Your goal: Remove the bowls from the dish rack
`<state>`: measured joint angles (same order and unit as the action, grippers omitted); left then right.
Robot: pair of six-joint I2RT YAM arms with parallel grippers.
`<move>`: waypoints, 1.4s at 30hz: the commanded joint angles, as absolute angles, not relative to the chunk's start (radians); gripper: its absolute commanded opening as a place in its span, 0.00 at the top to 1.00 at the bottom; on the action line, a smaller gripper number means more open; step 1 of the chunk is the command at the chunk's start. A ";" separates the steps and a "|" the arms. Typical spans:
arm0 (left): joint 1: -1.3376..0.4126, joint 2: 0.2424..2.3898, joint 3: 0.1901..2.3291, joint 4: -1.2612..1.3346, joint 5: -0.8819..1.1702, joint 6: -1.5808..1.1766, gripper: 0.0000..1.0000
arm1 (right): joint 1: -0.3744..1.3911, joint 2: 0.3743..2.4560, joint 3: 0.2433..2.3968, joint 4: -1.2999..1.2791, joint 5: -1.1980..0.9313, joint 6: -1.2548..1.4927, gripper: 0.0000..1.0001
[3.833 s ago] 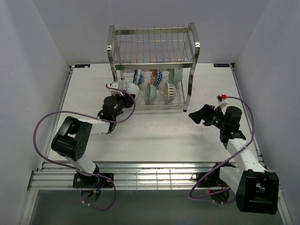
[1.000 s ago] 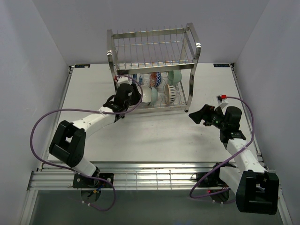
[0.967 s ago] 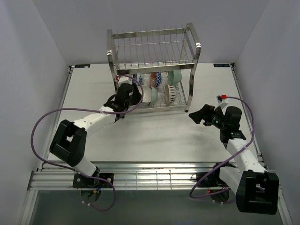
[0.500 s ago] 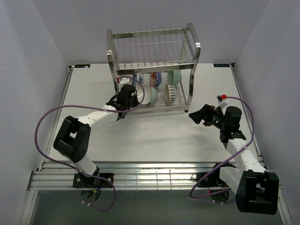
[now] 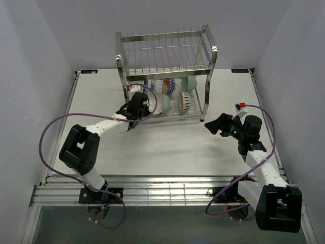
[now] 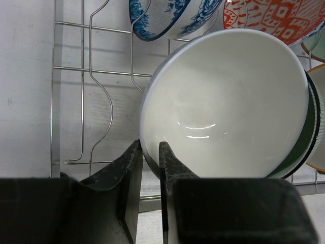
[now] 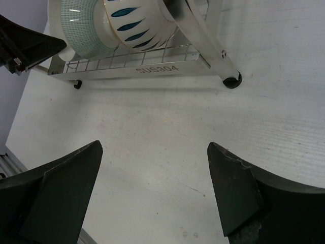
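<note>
The dish rack (image 5: 167,51) stands at the back of the table, with several bowls on edge in its lower tier. My left gripper (image 5: 144,104) reaches into the rack's left front. In the left wrist view its jaws (image 6: 149,145) are pinched on the lower left rim of the white bowl (image 6: 223,101), one finger inside and one outside. A mint green bowl (image 6: 311,137) is nested behind the white one. A blue-and-white bowl (image 6: 167,18) and a red patterned bowl (image 6: 274,18) stand further back. My right gripper (image 5: 209,125) hovers open and holds nothing, right of the rack.
The rack's front rail and right foot (image 7: 231,80) lie ahead of my right gripper (image 7: 155,147). A teal-rimmed bowl (image 7: 84,30) and a blue-leaf bowl (image 7: 137,23) lean above that rail. Grey walls close in the table on three sides.
My left gripper has moved down a little and narrowed its jaws onto the white bowl's rim. The right arm has not moved.
</note>
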<state>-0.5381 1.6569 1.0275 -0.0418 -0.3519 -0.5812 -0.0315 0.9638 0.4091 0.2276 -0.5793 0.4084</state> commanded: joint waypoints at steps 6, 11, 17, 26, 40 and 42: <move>-0.534 1.543 1.022 -0.123 -0.325 -0.664 1.00 | -0.032 0.965 0.399 0.235 -0.581 0.402 0.10; -0.534 1.529 1.058 -0.189 -0.373 -0.669 1.00 | -0.032 0.960 0.399 0.229 -0.577 0.397 0.10; -0.534 1.539 1.066 -0.224 -0.403 -0.660 1.00 | -0.032 0.962 0.397 0.224 -0.574 0.396 0.10; -0.535 1.563 1.089 -0.268 -0.448 -0.701 1.00 | -0.032 0.980 0.403 0.229 -0.580 0.399 0.10; -0.535 1.450 0.848 -0.028 -0.460 -0.833 1.00 | -0.032 0.979 0.400 0.232 -0.595 0.405 0.10; -0.535 1.454 0.857 -0.026 -0.454 -0.833 1.00 | -0.032 0.980 0.400 0.232 -0.595 0.405 0.10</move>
<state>-0.5350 1.4841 0.8608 -0.0772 -0.4553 -0.7998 -0.0315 0.9771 0.4091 0.2264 -0.5800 0.4084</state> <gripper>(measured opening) 0.259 0.900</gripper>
